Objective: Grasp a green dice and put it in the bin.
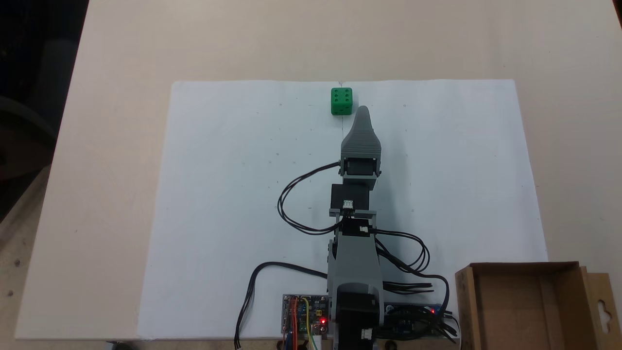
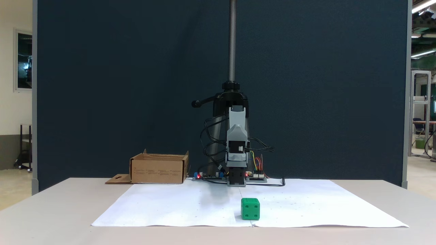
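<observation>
Both fixed views are showing the green dice (image 1: pixel 341 101) sitting on the white paper (image 1: pixel 233 194) just beyond and slightly left of the gripper (image 1: pixel 362 111), whose jaw state cannot be told, the bin (image 1: pixel 529 272) lying well apart.

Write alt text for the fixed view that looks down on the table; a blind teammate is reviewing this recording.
A grey robot arm reaches up the middle of a white paper sheet, its gripper just below and right of a green dice that shows six pips on top. A brown cardboard bin sits open at the lower right corner, beside the arm's base and circuit boards.
</observation>
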Available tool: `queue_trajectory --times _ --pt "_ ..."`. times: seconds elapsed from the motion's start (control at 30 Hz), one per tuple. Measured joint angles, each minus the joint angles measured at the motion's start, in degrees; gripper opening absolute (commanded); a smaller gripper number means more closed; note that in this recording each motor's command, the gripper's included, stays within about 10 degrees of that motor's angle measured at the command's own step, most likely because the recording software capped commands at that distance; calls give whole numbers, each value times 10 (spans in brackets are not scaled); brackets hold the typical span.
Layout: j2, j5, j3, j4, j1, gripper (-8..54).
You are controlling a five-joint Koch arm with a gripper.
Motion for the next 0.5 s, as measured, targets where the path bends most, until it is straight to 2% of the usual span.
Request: queue_trajectory --times 0.5 --pt "0 0 0 0 5 454"
